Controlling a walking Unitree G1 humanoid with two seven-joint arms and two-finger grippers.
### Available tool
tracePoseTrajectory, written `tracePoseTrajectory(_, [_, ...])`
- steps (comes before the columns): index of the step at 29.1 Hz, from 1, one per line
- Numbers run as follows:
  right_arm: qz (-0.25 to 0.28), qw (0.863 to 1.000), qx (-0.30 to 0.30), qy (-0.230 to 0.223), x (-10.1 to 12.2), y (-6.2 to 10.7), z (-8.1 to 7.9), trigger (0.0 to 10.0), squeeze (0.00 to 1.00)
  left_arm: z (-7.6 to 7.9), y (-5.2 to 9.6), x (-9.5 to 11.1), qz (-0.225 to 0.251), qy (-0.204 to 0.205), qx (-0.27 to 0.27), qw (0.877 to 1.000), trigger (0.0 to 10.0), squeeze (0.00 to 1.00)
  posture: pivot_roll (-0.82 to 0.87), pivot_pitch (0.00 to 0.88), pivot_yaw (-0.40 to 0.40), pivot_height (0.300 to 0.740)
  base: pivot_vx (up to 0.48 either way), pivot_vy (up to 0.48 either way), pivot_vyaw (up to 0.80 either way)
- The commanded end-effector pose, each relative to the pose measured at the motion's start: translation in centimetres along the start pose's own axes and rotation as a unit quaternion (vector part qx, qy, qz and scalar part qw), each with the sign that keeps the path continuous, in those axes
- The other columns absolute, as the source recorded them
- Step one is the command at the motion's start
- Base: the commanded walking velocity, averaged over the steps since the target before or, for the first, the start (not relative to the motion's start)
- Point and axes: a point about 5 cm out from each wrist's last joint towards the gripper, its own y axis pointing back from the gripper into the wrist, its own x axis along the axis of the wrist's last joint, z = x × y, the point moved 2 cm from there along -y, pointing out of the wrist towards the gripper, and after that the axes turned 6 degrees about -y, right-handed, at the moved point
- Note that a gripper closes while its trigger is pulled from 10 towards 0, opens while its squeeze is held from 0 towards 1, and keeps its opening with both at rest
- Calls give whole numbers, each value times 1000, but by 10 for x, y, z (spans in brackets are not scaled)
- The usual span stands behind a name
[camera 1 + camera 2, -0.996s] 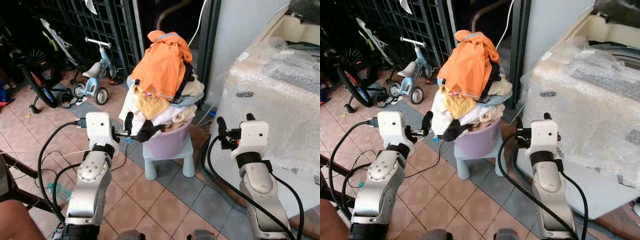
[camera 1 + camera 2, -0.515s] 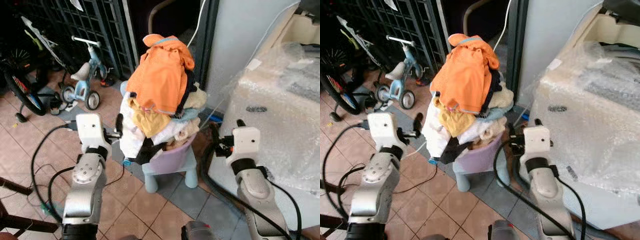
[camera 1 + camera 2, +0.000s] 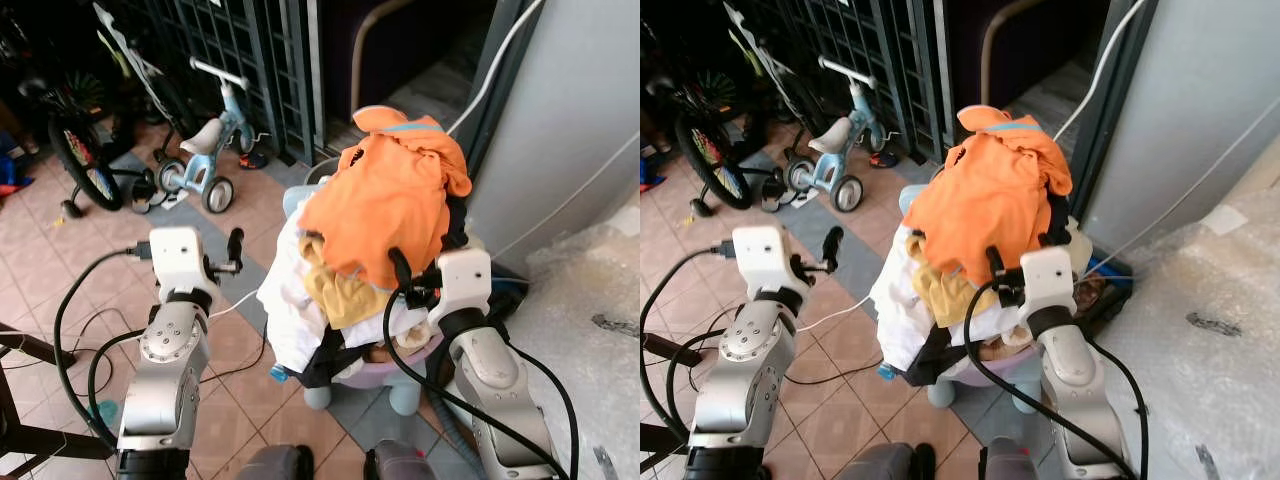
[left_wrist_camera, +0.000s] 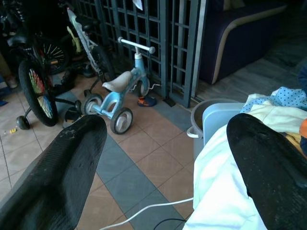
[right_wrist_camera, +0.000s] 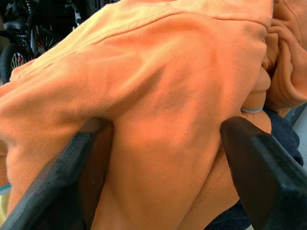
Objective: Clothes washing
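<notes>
A tall heap of laundry sits in a purple basket [image 3: 385, 372] on a light blue stool [image 3: 316, 397]. An orange garment [image 3: 390, 205] lies on top, and a white one [image 3: 290, 300] hangs down the heap's left side. My right gripper [image 3: 400, 272] is open and close to the orange garment [image 5: 168, 96], whose cloth shows between the two spread fingers [image 5: 86, 163]. My left gripper [image 3: 235, 245] stands open to the left of the heap, holding nothing. In its wrist view the white cloth [image 4: 216, 191] lies beside one finger [image 4: 268, 163].
A blue tricycle [image 3: 205, 160] and a bicycle [image 3: 85, 160] stand at the left before a dark metal gate [image 3: 250, 50]. A machine wrapped in bubble film [image 3: 600, 310] is at the right below a grey wall [image 3: 590, 110]. A white cable [image 3: 235, 305] crosses the tiled floor.
The view has swung and closed in on the heap. My right gripper, earlier off to the right of the basket, now is close to the orange garment. The left gripper stays open beside the heap.
</notes>
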Motion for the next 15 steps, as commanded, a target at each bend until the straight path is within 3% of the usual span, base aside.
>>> tracePoseTrajectory(1, [11, 1000, 6, -1, 4, -2, -4, 10000, 0, -8, 2, 0, -4, -12, 15, 1000, 10000, 0, 5, 138, 70, 740, 0, 0, 800])
tracePoseTrajectory(5, [20, 1000, 11, 10, 9, -5, -6, 10000, 0, -9, 0, 5, 3, -17, 13, 1000, 10000, 0, 11, 153, 75, 740, 0, 0, 711])
tracePoseTrajectory(9, [11, 1000, 14, 13, 6, -10, -8, 10000, 0, -11, 0, 7, 6, -20, 13, 1000, 10000, 0, 16, 156, 76, 740, 0, 0, 0])
tracePoseTrajectory(13, [-50, 998, 10, 30, -15, -13, -9, 10000, 0, -7, 4, 3, -2, -19, 5, 1000, 10000, 0, 16, 145, 72, 740, 0, 0, 0])
tracePoseTrajectory(14, [-77, 996, -5, 46, -23, -14, -5, 7882, 0, -5, 5, 2, -4, -17, 2, 1000, 10000, 0, 19, 140, 69, 740, 0, 0, 0])
tracePoseTrajectory(15, [-85, 995, -13, 51, -25, -14, -3, 4235, 0, -4, 5, 2, -5, -16, 0, 1000, 10000, 0, 19, 139, 65, 740, 0, 0, 0])
